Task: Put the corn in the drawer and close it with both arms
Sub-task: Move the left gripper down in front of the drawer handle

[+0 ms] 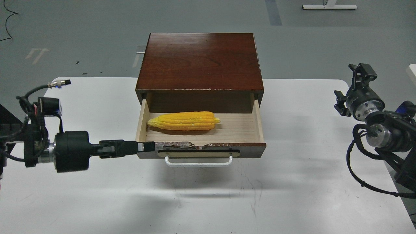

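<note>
The yellow corn (184, 121) lies on its side inside the open drawer (239, 130), tip pointing left. The drawer is pulled out of the reddish-brown cabinet (200, 60); its dark chipped front (250, 150) carries a tan plate and a white bar handle (199, 161). My left gripper (148, 147) reaches in level from the left, its fingers together, its tip over the left end of the drawer front. My right gripper (362, 72) stands far right, above the table's right edge, well away from the cabinet; its fingers are wide apart.
The cabinet stands on a white table (97, 195) with rounded far corners. Grey floor lies beyond. My right arm's joints and black cables (380, 136) fill the right edge of the view. A white stand foot (328, 6) is far back.
</note>
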You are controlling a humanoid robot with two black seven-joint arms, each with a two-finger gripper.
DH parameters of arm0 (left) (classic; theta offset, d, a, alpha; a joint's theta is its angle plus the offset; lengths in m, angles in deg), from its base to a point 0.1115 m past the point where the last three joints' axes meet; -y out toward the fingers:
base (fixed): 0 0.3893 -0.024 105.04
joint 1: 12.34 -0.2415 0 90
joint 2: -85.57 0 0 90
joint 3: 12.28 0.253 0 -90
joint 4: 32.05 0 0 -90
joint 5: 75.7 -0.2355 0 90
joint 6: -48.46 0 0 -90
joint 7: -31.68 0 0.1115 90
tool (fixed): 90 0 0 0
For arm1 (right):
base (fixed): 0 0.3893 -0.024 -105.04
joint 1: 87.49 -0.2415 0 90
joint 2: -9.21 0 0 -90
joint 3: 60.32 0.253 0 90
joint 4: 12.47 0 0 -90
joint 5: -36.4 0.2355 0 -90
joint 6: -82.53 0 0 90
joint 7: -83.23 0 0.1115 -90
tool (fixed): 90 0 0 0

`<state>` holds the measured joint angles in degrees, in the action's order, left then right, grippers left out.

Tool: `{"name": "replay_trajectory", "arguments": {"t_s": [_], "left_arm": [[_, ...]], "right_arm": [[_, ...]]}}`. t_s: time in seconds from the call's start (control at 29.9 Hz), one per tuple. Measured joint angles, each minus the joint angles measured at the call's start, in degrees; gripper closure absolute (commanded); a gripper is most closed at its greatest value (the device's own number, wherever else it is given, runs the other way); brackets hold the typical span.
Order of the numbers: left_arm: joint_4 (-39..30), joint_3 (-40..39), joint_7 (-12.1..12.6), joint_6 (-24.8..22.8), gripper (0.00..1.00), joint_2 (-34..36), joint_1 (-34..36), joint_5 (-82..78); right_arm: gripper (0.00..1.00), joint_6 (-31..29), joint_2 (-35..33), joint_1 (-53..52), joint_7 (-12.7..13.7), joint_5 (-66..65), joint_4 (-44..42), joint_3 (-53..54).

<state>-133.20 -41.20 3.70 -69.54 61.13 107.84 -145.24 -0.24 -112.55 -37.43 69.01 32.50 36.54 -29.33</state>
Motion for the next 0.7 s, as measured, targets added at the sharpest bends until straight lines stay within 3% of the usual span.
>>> {"name": "replay_trajectory", "arguments": {"t_s": [0.4,0.7], "left_arm": [[0.00,2.89,0.00,0.00,1.00,-4.79,-6.22,-5.39],[0.51,2.77,-0.01,0.00,1.00,-10.55,-6.85,-5.91]], "right_arm": [[0.00,-0.24,2.39,-0.65,0.12,-0.45,-3.92,-0.15],[0.00,-0.56,2.83,-1.17,0.24,-0.66,-4.01,-0.31]]}}
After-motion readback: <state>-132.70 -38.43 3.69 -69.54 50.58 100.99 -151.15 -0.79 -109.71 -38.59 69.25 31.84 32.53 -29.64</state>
